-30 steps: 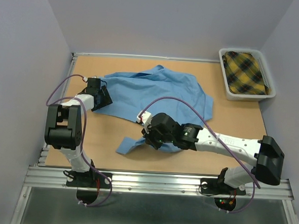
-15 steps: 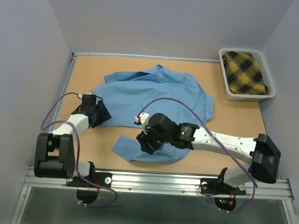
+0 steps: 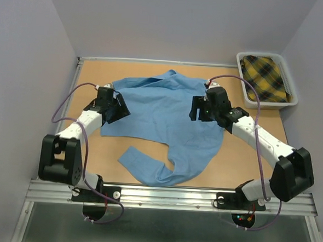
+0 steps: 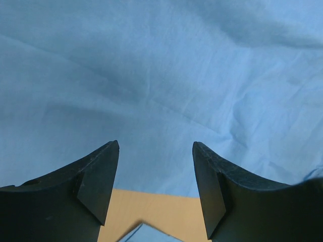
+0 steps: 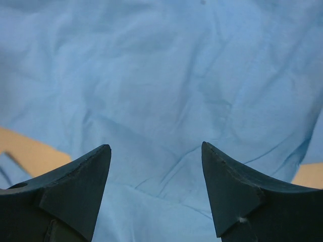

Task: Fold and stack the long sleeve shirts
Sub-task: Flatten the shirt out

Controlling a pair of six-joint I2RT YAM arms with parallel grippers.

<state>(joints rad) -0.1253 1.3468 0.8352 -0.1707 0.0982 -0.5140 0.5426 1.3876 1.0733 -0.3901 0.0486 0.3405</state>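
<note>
Both my left jaws and my right jaws stand wide open, with nothing between them. The light blue shirt [image 3: 162,115] lies about in the middle of the desk [image 3: 94,150]. It is spread out but not flat: the body is wrinkled, and one long sleeve [image 3: 147,167] curls toward the near edge in a bend like a hook. My left arm [image 3: 84,122] holds the left jaws at the left border of the shirt. My right arm [image 3: 259,138] holds the right jaws over its right side. In each wrist view I see blue cloth under my fingers [image 4: 96,176] and only a small strip of bare desk. I think therefore that the jaws hang well above the cloth and do not touch it.

I judge that I stand like this, one pair on each side, because the shirt must be pulled flat or folded from both edges together. With one side only, the cloth would drag and bunch. The open jaws are ready to pinch an edge. The folding is at its beginning, I think, since no clean fold is visible.

In the far right corner a white bin [image 3: 268,104] holds a yellow checked cloth [image 3: 265,78], well apart from the shirt. It may be another garment or the stacking place; I cannot say which.
</note>
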